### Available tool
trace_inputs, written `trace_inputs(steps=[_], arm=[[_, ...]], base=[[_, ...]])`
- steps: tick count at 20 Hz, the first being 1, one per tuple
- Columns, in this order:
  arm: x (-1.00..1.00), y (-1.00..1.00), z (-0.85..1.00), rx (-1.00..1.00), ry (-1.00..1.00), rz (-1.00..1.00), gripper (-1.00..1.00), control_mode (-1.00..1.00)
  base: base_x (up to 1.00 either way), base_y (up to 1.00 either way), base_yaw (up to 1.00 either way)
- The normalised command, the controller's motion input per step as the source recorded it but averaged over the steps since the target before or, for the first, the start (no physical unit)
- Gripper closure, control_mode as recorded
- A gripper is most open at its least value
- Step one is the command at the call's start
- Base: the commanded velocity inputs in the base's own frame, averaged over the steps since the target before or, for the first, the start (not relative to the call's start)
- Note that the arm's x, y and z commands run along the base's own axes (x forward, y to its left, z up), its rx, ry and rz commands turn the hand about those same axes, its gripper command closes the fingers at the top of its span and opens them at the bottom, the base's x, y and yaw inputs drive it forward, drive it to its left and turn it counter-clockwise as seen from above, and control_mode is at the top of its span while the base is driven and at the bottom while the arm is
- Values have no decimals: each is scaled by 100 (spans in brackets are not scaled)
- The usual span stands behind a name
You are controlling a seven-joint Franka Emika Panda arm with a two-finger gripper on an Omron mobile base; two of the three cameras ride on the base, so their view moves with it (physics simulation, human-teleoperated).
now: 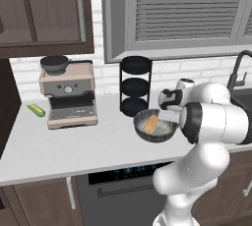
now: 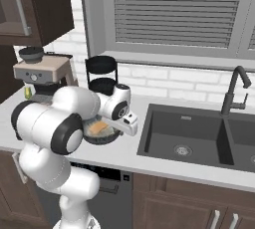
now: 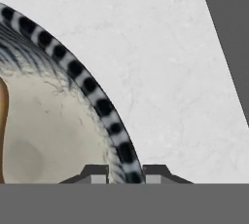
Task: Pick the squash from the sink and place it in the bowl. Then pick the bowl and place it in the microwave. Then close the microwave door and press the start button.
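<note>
no readable text, labels, brands or numbers on any surface or appliance

The arm (image 1: pixel 211 122) was made of big, round, shiny white parts joined by dark rings. Two small dark tips were seen on the claw (image 3: pixel 125 175).
</note>
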Motion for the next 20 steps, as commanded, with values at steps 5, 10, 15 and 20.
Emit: trace_inputs(steps=[5, 10, 15, 20], arm=[[-35, 0, 29, 1, -1, 0, 100, -100], [-67, -11, 57, 1, -8, -6, 100, -100], [-44, -2, 49, 5, -8, -18, 100, -100], [-27, 0, 33, 5, -2, -33, 100, -100]], base=[[0, 0, 0], [0, 0, 0], [0, 0, 0], [0, 0, 0]])
